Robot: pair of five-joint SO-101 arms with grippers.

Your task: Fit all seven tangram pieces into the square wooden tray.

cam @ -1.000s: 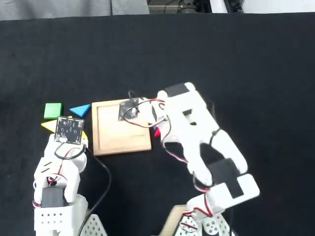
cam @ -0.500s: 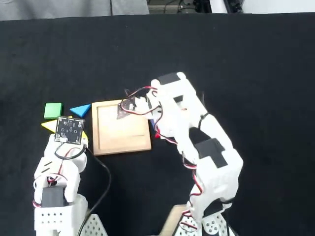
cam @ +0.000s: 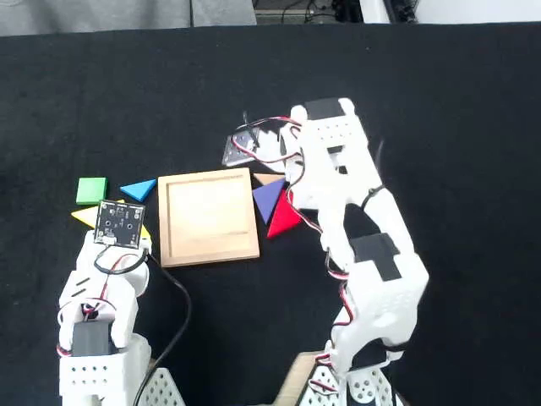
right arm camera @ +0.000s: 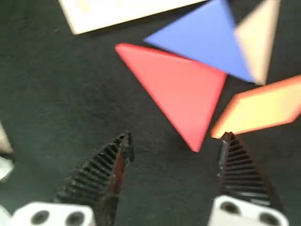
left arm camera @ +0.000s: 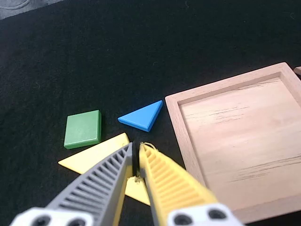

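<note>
Right gripper (right arm camera: pixel 177 137) off tray (cam: pixel 209 255) — seven pieces (cam: pixel 283 218)

tray (cam: pixel 163 222) sits mid-desk (cam: pixel 439 101); all pcs lie outside it, on the desk. left of tray, 3 pcs: square piece (cam: pixel 91 189) farthest left, left small triangle (cam: pixel 139 189) btwn it & the tray's far left corner, left large triangle (cam: pixel 83 216) just in front of both. left gripper (left arm camera: pixel 137 149) hangs over that large triangle. right of tray, a tight cluster: right small triangle (cam: pixel 269 178) at the back, mid triangle (cam: pixel 267 198) just in front of it by the tray's rim, right large triangle (cam: pixel 284 220) in front again, touching the mid one. parallelogram (right arm camera: pixel 263 108) lies just beside the right large triangle, on the side away from the tray. right gripper (right arm camera: pixel 174 141) is over bare desk near that triangle's tip.
</note>
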